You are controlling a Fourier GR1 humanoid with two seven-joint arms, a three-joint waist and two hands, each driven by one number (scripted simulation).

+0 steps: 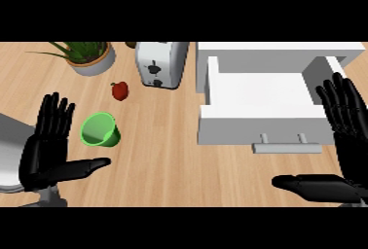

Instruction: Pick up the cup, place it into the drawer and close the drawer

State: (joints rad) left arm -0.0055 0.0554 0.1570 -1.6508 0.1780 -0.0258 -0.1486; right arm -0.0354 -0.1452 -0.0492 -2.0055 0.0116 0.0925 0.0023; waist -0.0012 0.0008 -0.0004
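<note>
Small bright-green plastic cup (100, 129), seen from above so the round open mouth shows, standing upright on the light wooden counter (173, 160) at about nine o'clock from the scene's middle. Untouched by either robot hand. Just left of it, at its nine o'clock, the black left robot hand (49, 146): fingers straight and pointing up, thumb stretched out sideways below the cup toward its six o'clock, palm spread, near the cup but apart from it. At the cup's twelve o'clock, a little way off, a small red pepper-like vegetable (120, 90) with a dark stem end. Farther up at eleven o'clock, a green spiky-leaved plant in a round grey pot (92, 59). At one o'clock from the cup, a silver-and-white two-slot toaster (161, 64) standing near the counter's far edge. At three o'clock, well apart from the cup, a white box-shaped drawer (262, 104) pulled out from a white cabinet (280, 53), its pale inside showing, a grey bar handle (287, 145) on the front panel facing the view's lower edge. Beside the drawer's right wall, the black right robot hand (343, 131): fingers straight and upright, overlapping the drawer's right edge, thumb jutting left along the lower edge of the view, spread and holding nothing. At the far lower left, part of a grey rounded shape (10, 146) behind the left robot hand.
</note>
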